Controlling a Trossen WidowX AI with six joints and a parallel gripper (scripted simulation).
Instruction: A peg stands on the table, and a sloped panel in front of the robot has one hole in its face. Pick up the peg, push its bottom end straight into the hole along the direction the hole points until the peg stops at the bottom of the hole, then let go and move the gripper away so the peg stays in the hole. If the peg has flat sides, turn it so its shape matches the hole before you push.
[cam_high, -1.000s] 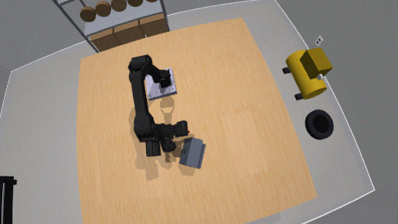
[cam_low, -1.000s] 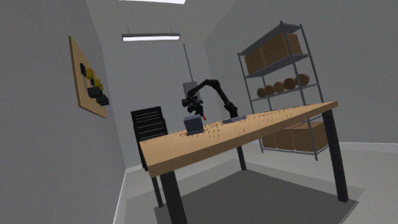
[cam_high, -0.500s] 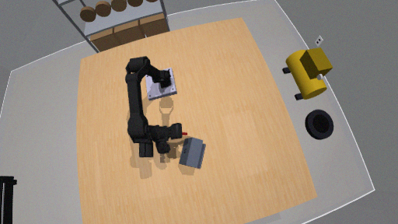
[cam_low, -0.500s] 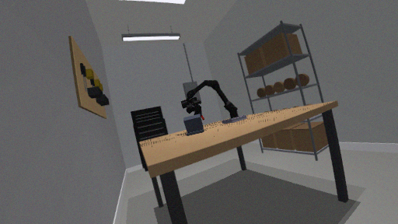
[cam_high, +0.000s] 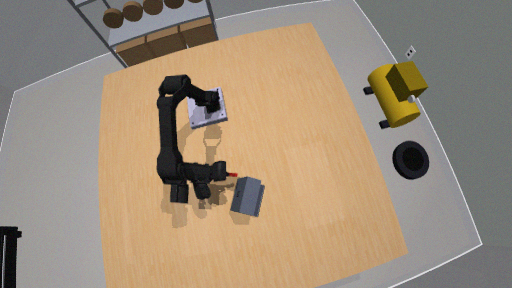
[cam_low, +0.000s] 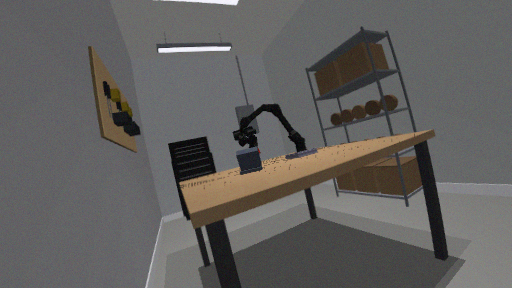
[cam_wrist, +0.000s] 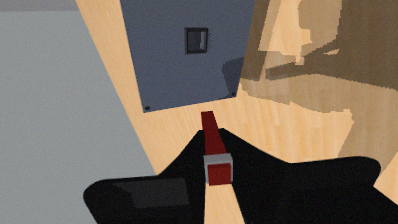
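Note:
My gripper is shut on a red square-sided peg. The peg sticks out ahead of the fingers, and its free end points toward the grey sloped panel. In the wrist view the panel's face fills the upper middle, with one dark square hole above the peg's tip. The tip sits just short of the panel's lower edge, apart from it. The panel stands on the wooden table.
The arm's base stands on a grey plate behind the panel. A shelf rack with boxes stands beyond the table. A yellow machine and a black tyre lie on the floor at the right. A black chair stands at the table's end.

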